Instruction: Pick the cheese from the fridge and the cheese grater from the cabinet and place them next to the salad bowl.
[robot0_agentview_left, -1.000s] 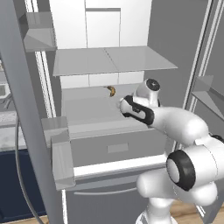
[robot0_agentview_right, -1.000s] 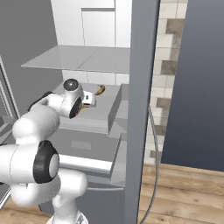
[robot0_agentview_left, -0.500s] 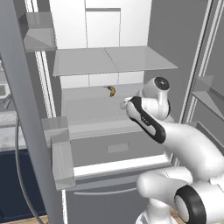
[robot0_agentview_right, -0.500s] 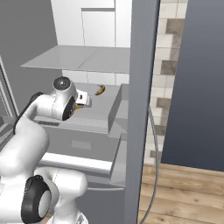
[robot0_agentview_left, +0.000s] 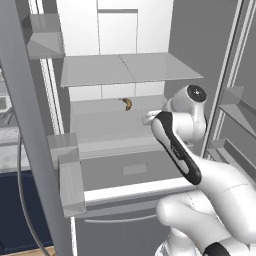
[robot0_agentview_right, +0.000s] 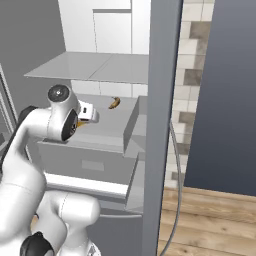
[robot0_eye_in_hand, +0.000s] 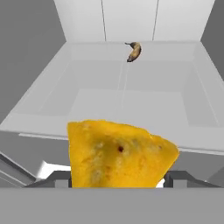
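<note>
Two dark fingers of the gripper (robot0_eye_in_hand: 117, 179) pinch the yellow-orange cheese wedge (robot0_eye_in_hand: 119, 155) above the pale fridge shelf (robot0_eye_in_hand: 131, 105); a curved brown banana-like item (robot0_eye_in_hand: 134, 51) lies at the back.

The large grey and white fridge (robot0_agentview_right: 100, 65) stands open; a small curved brown banana-like item (robot0_agentview_right: 114, 103) lies on its pale shelf (robot0_agentview_right: 107, 127), beyond the white arm (robot0_agentview_right: 30, 145).
</note>
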